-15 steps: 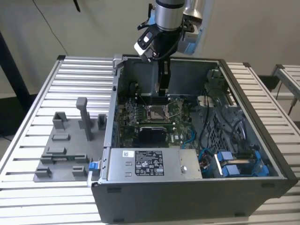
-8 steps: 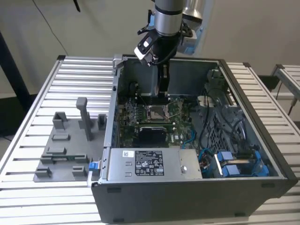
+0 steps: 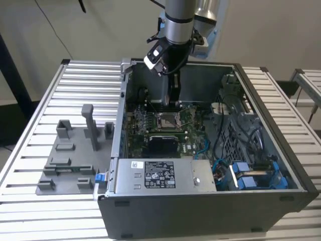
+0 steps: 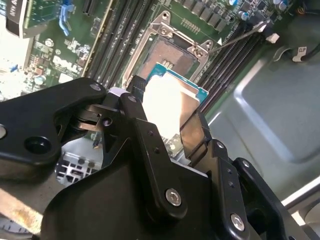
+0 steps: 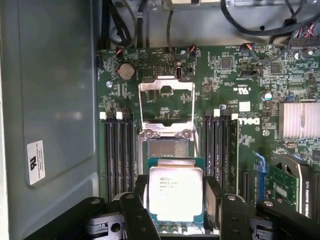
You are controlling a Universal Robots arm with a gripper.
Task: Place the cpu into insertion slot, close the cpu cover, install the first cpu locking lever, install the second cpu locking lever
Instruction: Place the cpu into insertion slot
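Two black fingers (image 5: 213, 200) of the gripper (image 5: 176, 192) are clamped on opposite edges of the cpu (image 5: 175, 196), whose silvery top faces the cameras in both wrist views. We note the chip held over the green motherboard (image 5: 235, 75), its far edge overlapping the near side of the insertion slot (image 5: 169, 148); contact cannot be judged. Beyond the slot's exposed dark centre, the cpu cover (image 5: 166, 87) lies flipped open, with the board visible through its window. In the exterior view, a grey labelled box (image 3: 160, 175) sits lower centre inside the open computer case (image 3: 200, 213). Farther back, the arm (image 3: 178, 20) hangs from the upper centre of the frame, the gripper just above the slot.
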